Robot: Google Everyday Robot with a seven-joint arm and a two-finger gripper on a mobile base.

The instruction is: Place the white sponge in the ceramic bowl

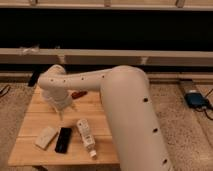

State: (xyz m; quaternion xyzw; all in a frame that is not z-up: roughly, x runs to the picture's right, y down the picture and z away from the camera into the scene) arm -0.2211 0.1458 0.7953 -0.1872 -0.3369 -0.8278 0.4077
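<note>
- Hanging tip-down over the left half of the wooden surface [29,116], the gripper [61,113] ends the white arm [125,100] that sweeps in from the right. It stands part open and has hold of nothing.
- Below it and to the left, the white sponge [46,137] lies flat near the front left corner of the surface, apart from the gripper.
- Just beside the sponge on its right lies a black slab [63,139]. Further right is a white tube [85,135] with a printed label, its narrow end towards the front edge.
- The ceramic bowl [78,93] cannot be made out; a small orange-red object shows at the back of the surface behind the arm. The bowl's contents cannot be told.
- The sponge is not in the bowl.
- The arm's thick body hides the right part of the surface and is cut off at the bottom edge.
- On the floor at far right sits a blue object [196,99] (what it is, I cannot tell).
</note>
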